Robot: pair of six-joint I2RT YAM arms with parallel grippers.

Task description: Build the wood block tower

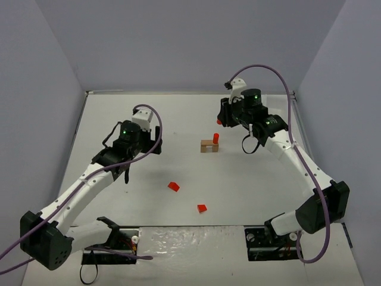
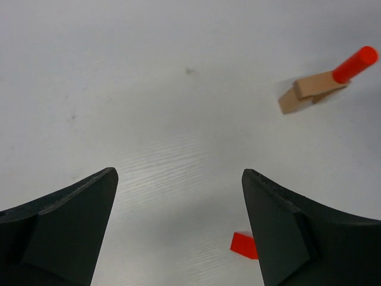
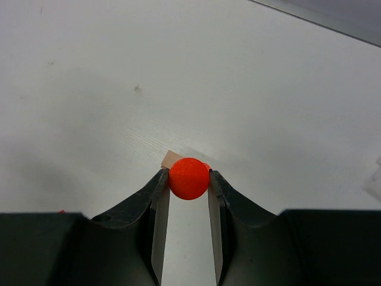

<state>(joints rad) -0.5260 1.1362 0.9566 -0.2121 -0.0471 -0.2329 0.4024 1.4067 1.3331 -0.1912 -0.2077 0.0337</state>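
A tan block (image 1: 208, 146) lies mid-table with a red-orange cylinder (image 1: 215, 138) standing on its right end. They also show in the left wrist view, the block (image 2: 306, 92) and the cylinder (image 2: 355, 64). My right gripper (image 1: 221, 121) hovers just behind them, shut on a second red cylinder (image 3: 189, 177) that I see end-on. The tan block's corner (image 3: 172, 159) peeks out behind it. Two red wedges (image 1: 173, 186) (image 1: 202, 208) lie nearer the front. My left gripper (image 1: 143, 161) is open and empty, with one wedge (image 2: 244, 245) beside its right finger.
White tabletop (image 1: 178, 119) enclosed by grey walls on the left, back and right. The arm bases (image 1: 271, 238) and cables sit at the near edge.
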